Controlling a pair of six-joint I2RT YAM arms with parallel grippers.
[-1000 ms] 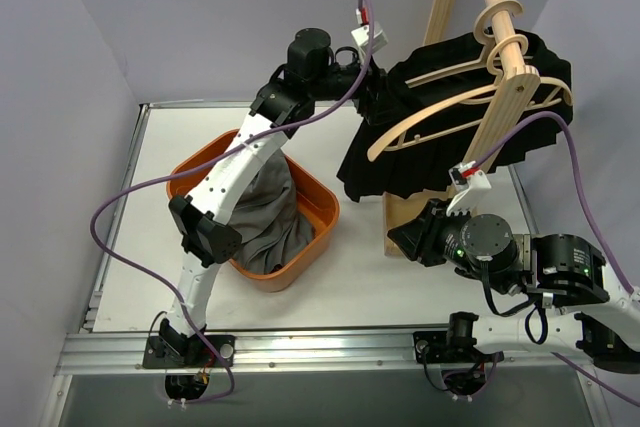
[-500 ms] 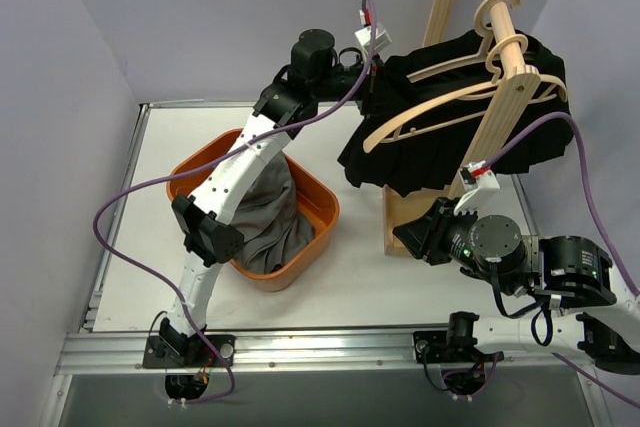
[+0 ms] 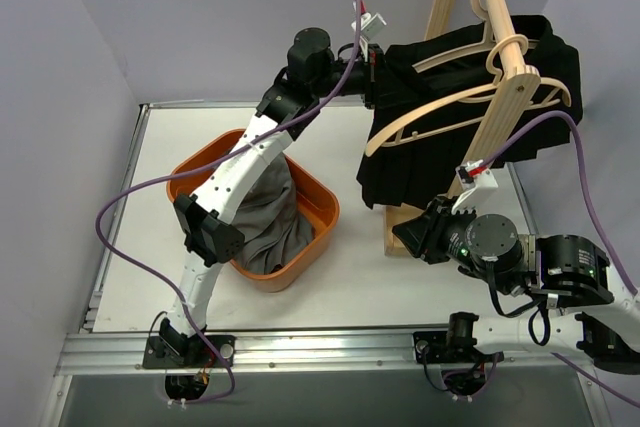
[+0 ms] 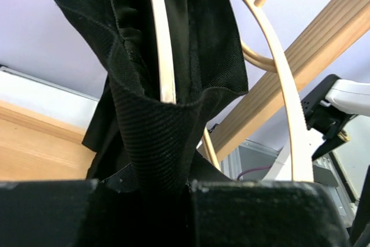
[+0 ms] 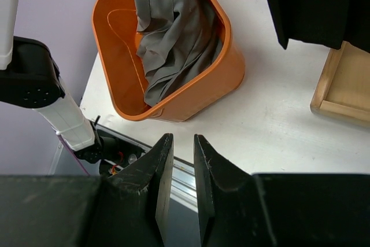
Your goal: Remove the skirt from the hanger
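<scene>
The black skirt [image 3: 420, 157] hangs on a pale wooden hanger [image 3: 440, 112] hooked over the rail of a wooden rack [image 3: 500, 77]. High at the skirt's left end, my left gripper [image 3: 377, 75] is shut on the waistband. In the left wrist view the ribbed black skirt [image 4: 167, 137] runs down between the jaws of the left gripper [image 4: 188, 186], with the hanger's arm [image 4: 162, 39] inside the fabric. My right gripper [image 5: 183, 143] hovers high above the table in front of the rack, its jaws a narrow gap apart with nothing between them, below the skirt's hem [image 5: 318, 4].
An orange tub [image 3: 190, 172] holding grey cloth [image 3: 265, 217] sits on the white table under the left arm. A second bare hanger [image 4: 283, 85] hangs on the rail. The rack's wooden base [image 5: 341, 85] stands right of the tub [image 5: 231, 67].
My left gripper has shut on the skirt's waistband and moved up and right. The skirt's left side has swung right and hangs steeper. The right arm has hardly moved.
</scene>
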